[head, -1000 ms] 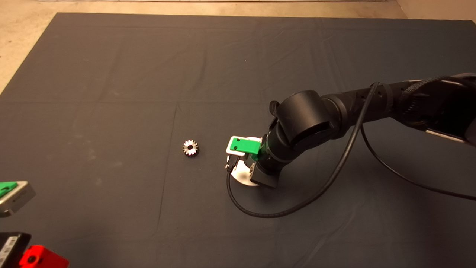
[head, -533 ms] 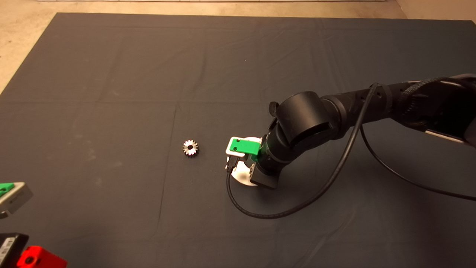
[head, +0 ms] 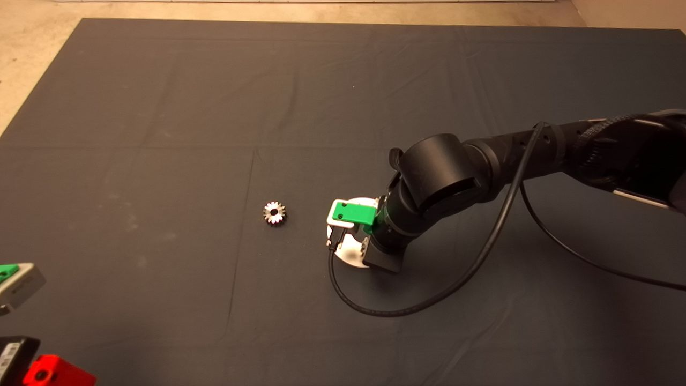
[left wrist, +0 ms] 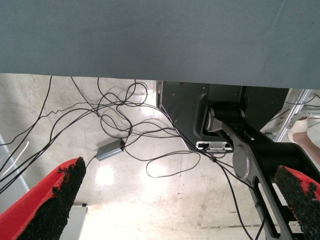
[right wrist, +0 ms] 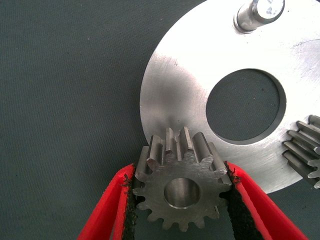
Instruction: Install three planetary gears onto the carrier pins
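My right gripper is shut on a silvery planetary gear, gripping it by its toothed rim at the edge of the white carrier disc. One bare carrier pin stands across the disc's centre hole. A second gear sits on the disc's rim, half out of view. In the head view the right gripper hovers over the disc, hiding its pins. A third gear lies flat on the mat to the left of the disc. My left gripper is parked, open and empty.
The dark mat covers the table. A black cable loops from the right arm onto the mat below the disc. The left gripper's body shows at the lower left edge. The left wrist view shows floor cables and the robot's base.
The right gripper has stayed still over the disc with the gear still held. The left gripper has stayed still at the lower left edge. The loose gear has not moved.
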Controlling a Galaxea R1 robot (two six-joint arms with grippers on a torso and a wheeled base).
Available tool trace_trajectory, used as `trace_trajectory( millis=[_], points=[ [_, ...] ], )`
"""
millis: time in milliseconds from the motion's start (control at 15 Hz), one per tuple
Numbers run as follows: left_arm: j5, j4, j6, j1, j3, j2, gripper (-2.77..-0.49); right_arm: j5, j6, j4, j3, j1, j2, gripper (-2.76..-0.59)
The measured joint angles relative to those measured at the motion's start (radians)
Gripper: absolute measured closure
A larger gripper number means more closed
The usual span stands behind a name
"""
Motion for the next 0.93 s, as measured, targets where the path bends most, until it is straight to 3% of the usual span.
trace_trajectory(
  millis=[933],
  points=[
    [0.000,0.000,0.000,0.000,0.000,0.000,-2.75,0.000,-0.019,0.000,0.000,-0.017,-0.003,-1.07]
  ],
)
